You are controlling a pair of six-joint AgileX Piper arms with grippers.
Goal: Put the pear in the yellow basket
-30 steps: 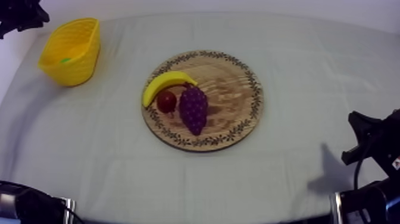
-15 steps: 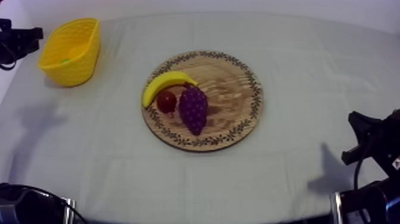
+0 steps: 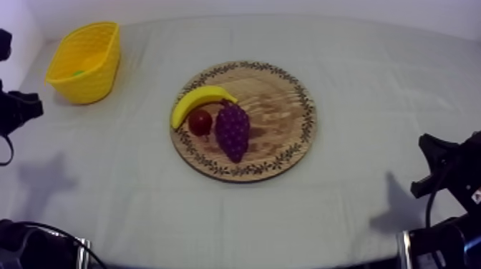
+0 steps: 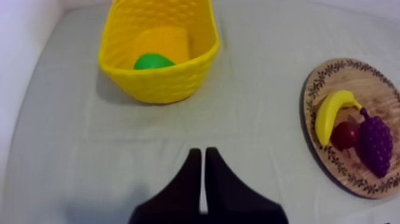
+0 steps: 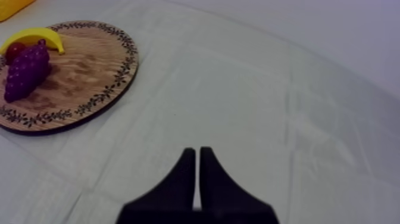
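Left arm (image 3: 14, 111): drawn back from the basket (image 4: 161, 86) since a second ago, now at the cloth's (image 3: 358, 200) 9 o'clock edge.
Pear (image 4: 152, 61): green, lying inside the basket, off the board (image 3: 279, 107).
Basket: upright at 10 o'clock.
Board: centre, bearing banana (image 3: 200, 98), small red fruit (image 3: 200, 121) and grapes (image 3: 232, 130) bunched at its 9 o'clock side.
Left gripper (image 4: 202, 156): fingers pressed together, empty, over bare cloth.
Right gripper (image 5: 197, 154): closed on nothing, raised at 4 o'clock.

I saw the banana (image 3: 197, 99) curving round the small red fruit (image 3: 200, 122), with the bunch of grapes (image 3: 232, 131) just beside both. A grey-white cloth (image 3: 372, 93) spread around them.
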